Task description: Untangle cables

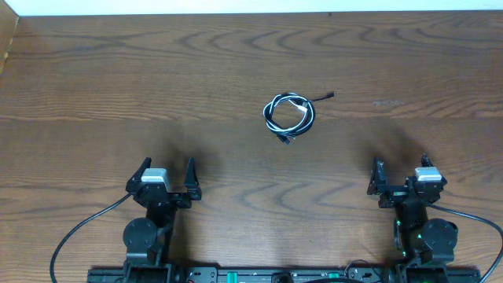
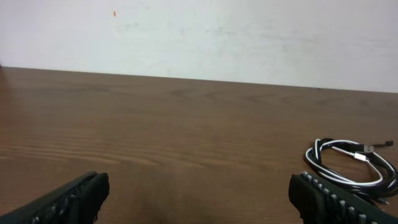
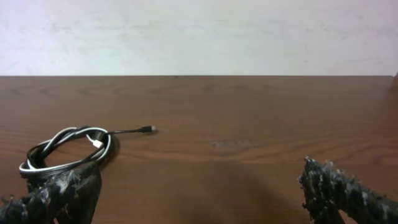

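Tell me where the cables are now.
Overhead, the cables lie coiled together mid-table, ahead of and between the left gripper and right gripper, touching neither.

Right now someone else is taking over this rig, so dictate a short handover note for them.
Left tool: open, holding nothing.
Right tool: open, holding nothing.
Cables: the white and black cords lie coiled together in one small loop on the table, ahead of both tools and between them. One black plug end pokes out to the right.
Done: nothing; neither tool touches the coil.
Left: pull the two cords apart.
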Tool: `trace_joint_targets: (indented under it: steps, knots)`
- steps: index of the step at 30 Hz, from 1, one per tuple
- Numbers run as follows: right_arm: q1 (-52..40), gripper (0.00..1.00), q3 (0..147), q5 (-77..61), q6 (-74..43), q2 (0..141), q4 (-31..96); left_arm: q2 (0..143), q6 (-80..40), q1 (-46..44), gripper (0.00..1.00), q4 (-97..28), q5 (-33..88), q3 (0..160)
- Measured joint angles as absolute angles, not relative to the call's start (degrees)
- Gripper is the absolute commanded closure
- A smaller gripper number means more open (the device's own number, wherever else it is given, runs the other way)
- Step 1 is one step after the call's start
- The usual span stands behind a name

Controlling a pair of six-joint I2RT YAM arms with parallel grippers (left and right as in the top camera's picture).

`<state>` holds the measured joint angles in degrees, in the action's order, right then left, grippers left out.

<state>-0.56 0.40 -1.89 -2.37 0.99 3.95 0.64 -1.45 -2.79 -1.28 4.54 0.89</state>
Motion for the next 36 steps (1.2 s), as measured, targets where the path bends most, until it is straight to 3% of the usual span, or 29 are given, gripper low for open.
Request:
trace_joint_targets:
  steps: [36]
  knots:
    - [-0.6,0.01,0.4,-7.2,-2.4,1.1,3.6,0.9,-1.5,-2.8,0.02,-1.8,4.6,1.3]
